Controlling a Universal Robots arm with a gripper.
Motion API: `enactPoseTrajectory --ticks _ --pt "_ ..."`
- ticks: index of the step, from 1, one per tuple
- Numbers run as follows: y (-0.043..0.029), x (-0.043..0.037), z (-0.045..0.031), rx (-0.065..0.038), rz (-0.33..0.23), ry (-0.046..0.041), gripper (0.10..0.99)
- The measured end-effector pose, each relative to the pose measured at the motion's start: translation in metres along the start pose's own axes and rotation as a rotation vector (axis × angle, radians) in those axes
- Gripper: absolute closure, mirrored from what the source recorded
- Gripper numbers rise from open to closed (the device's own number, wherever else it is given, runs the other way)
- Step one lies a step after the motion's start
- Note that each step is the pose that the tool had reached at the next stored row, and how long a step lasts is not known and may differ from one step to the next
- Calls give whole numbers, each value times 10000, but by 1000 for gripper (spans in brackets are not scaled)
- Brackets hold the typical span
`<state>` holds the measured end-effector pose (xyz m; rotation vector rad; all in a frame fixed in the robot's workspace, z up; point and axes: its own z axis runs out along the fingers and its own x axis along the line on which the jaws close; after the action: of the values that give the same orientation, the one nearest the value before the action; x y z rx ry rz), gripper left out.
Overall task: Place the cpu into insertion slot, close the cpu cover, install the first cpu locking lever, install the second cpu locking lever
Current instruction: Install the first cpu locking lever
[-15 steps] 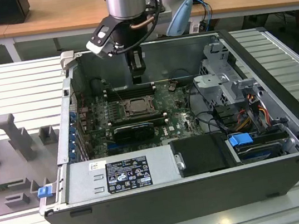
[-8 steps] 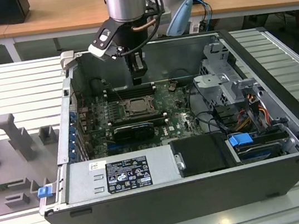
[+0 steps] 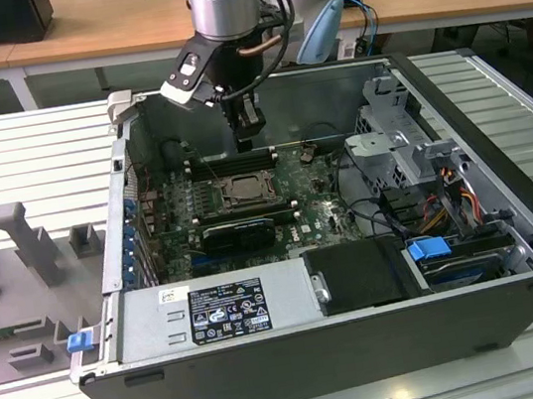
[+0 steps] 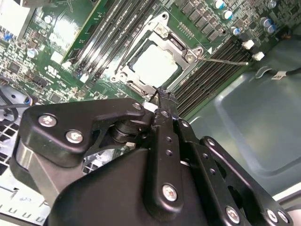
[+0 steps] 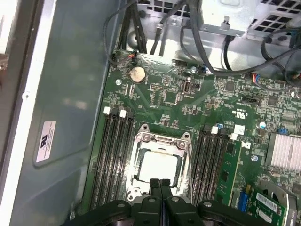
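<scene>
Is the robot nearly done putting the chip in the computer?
Partly. The cpu sits in the insertion slot with the cpu cover apparently down over it. The gripper, jaws shut and empty, hovers at the socket's edge. A thin lever sticks out sideways, so locking looks unfinished.

A robotics lab: open computer case (image 3: 369,350) on a slatted metal bench (image 3: 28,145), wooden desks (image 3: 99,19) behind

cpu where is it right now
In the first wrist view the cpu lies in the insertion slot, between two banks of black memory slots, just beyond the shut hand.
</scene>
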<state>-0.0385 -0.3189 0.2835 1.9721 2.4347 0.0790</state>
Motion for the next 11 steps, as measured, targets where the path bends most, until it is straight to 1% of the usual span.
enactPoseTrajectory --ticks 11 --pt "0 0 0 41 -1553 68 980"
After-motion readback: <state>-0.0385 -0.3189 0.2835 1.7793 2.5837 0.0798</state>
